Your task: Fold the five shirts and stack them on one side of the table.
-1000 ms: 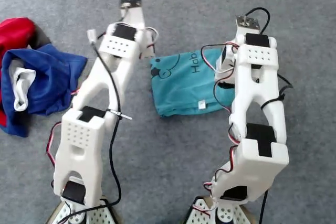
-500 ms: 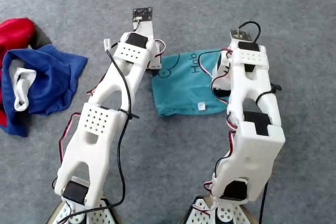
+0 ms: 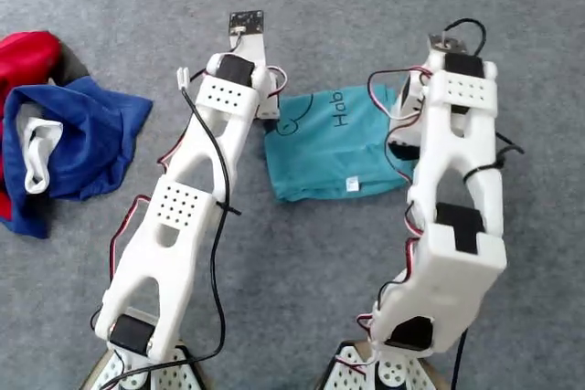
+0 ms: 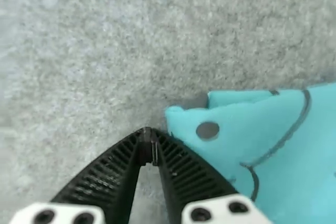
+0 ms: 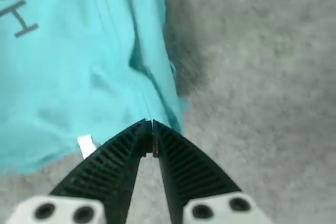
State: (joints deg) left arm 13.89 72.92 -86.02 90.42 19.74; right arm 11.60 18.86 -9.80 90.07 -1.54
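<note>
The grey table (image 3: 512,43) carries all items. The left arm (image 3: 187,198) and the right arm (image 3: 457,180) stretch out from their bases, either side of a folded teal shirt (image 3: 324,148) lying flat near the table's middle. A crumpled blue shirt (image 3: 87,139) lies over a red shirt (image 3: 27,52) on the left arm's side, well apart from the teal one.

The left gripper (image 4: 147,148) is closed and holds nothing, its tips over bare table just beside the teal shirt's corner. The right gripper (image 5: 148,135) is likewise closed, its tips over the shirt's opposite edge. Whether it pinches cloth cannot be told.
</note>
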